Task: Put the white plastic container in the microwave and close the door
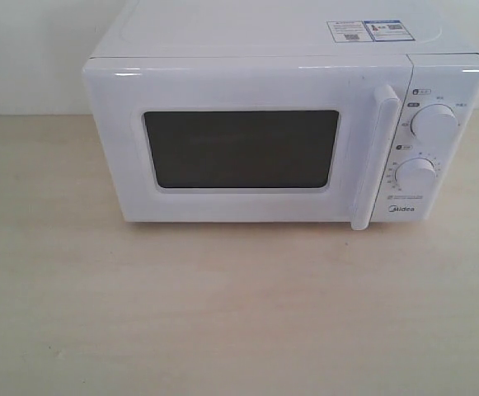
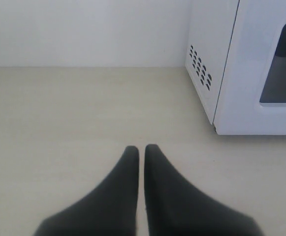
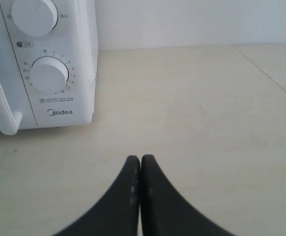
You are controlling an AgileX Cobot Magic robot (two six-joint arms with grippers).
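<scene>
Microwave [image 1: 285, 78], door [image 1: 239, 148] shut, container unseen, ahead between left gripper [image 2: 141, 147] and right gripper [image 3: 141, 158], both closed, empty; likely done, else pull handle [image 1: 373, 157].

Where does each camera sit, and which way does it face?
Exterior view: in front, slightly above the white Midea countertop microwave on the pale wooden table, facing its closed door; no robot part shows.
Left wrist view: on the left arm, facing the microwave's vented side; the shut black left end effector shows.
Right wrist view: on the right arm, facing the lower round white dial; the shut black right end effector shows.
Shared: all three show the microwave.
</scene>
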